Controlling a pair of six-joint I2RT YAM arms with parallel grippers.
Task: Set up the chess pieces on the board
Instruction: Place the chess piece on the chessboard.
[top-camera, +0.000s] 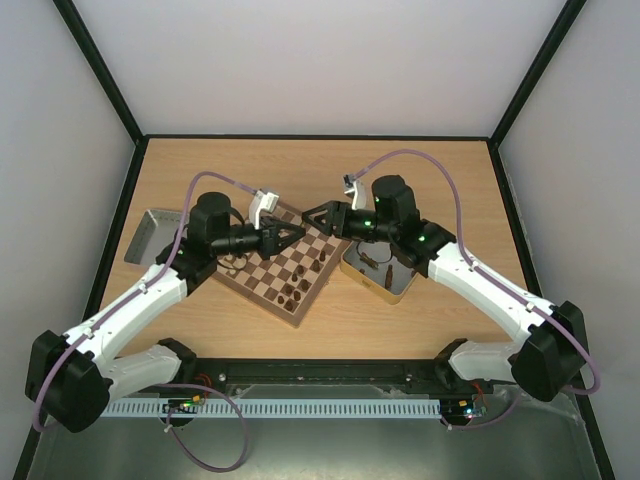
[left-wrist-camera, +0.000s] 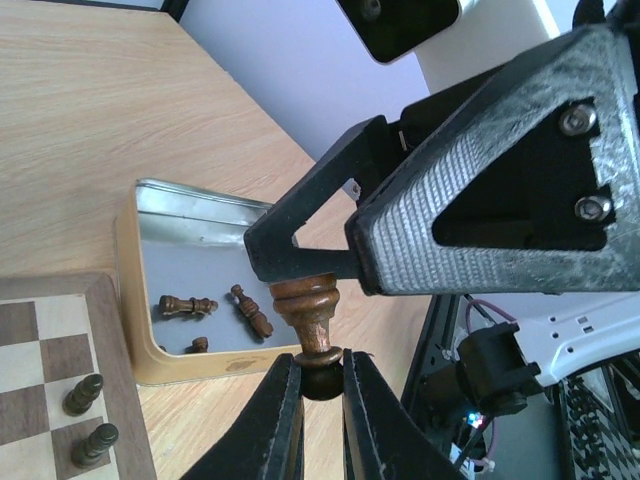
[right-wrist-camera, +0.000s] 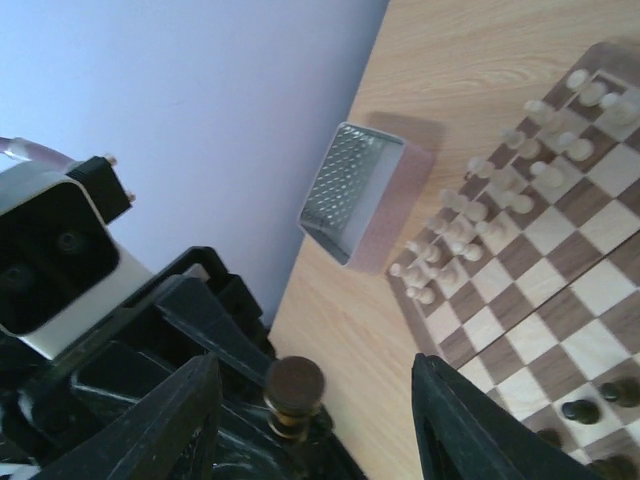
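Observation:
My left gripper (left-wrist-camera: 320, 372) is shut on the round head of a dark brown chess piece (left-wrist-camera: 308, 310) and holds it in the air above the board's far corner (top-camera: 300, 232). My right gripper (right-wrist-camera: 315, 395) is open, its fingers (left-wrist-camera: 480, 170) spread wide to either side of that piece's base (right-wrist-camera: 295, 383). The two grippers meet tip to tip (top-camera: 312, 220). The board (top-camera: 262, 290) carries pale pieces (right-wrist-camera: 470, 220) along one side and dark pieces (left-wrist-camera: 85, 393) along the other.
A shiny metal tin (top-camera: 400, 285) lies right of the board with a few dark pieces (left-wrist-camera: 250, 310) lying flat in it. A grey tray (top-camera: 150, 235) sits left of the board and also shows in the right wrist view (right-wrist-camera: 360, 195).

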